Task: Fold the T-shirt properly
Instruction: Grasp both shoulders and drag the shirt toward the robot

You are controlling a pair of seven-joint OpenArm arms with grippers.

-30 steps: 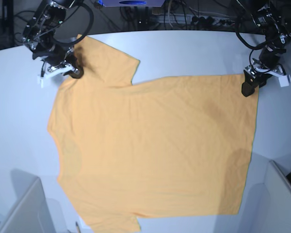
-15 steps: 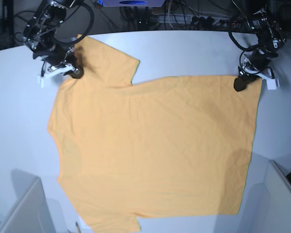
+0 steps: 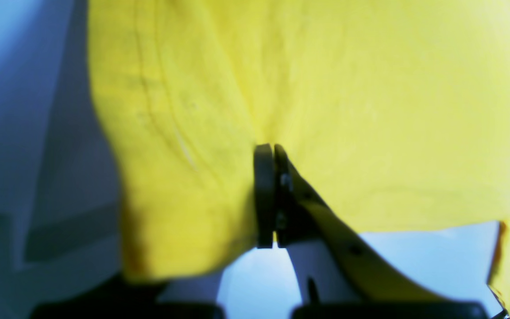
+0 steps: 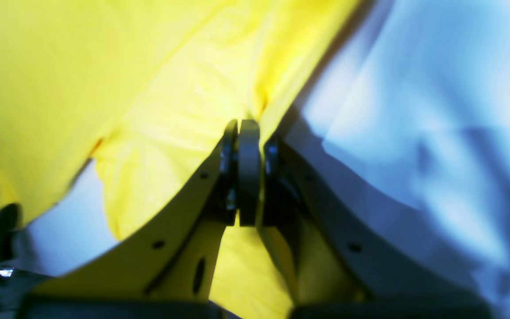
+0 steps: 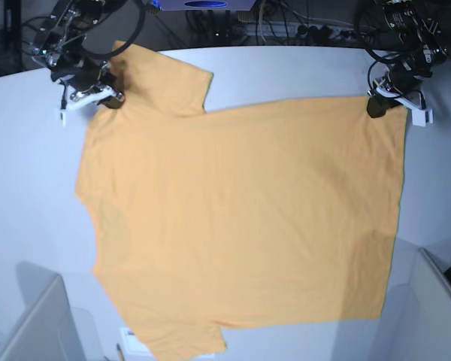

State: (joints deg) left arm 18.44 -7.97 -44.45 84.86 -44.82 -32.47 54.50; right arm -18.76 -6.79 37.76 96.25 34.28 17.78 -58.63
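Note:
The light-orange T-shirt (image 5: 240, 218) lies spread flat on the white table (image 5: 301, 71), plain side up, with a sleeve at the far left. My right gripper (image 5: 109, 96) sits at the far left by that sleeve. In the right wrist view its tips (image 4: 242, 126) are shut on a fold of the yellow cloth (image 4: 104, 66). At the far right corner of the hem, my left gripper (image 5: 376, 107) is shut, and the left wrist view shows its tips (image 3: 269, 150) pinching the fabric (image 3: 370, 110). The far edge of the shirt stretches straight between my left gripper and the sleeve at the far left.
Grey bin walls stand at the near left (image 5: 37, 323) and near right (image 5: 436, 308) corners. Cables and equipment (image 5: 286, 26) run along the back edge behind the table. Bare table surface shows to the left and right of the shirt.
My left gripper has shut on the hem corner. Both grippers have moved toward the far edge, and the whole shirt has slid that way with them.

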